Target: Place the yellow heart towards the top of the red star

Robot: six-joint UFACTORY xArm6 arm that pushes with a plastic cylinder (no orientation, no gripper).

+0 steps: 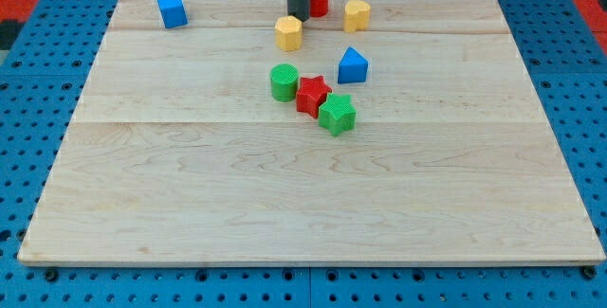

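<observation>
One rod, my tip (297, 16) just above yellow block (288, 33) (no gripper fitted); red star (312, 95) well below.

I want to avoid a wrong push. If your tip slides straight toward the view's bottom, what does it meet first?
Probably the yellow block. It lies just below my tip and slightly to the view's left, so depth permitting, contact may be off-centre.

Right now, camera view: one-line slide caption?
My tip just above yellow hexagon; yellow heart up-right of red star.
</observation>
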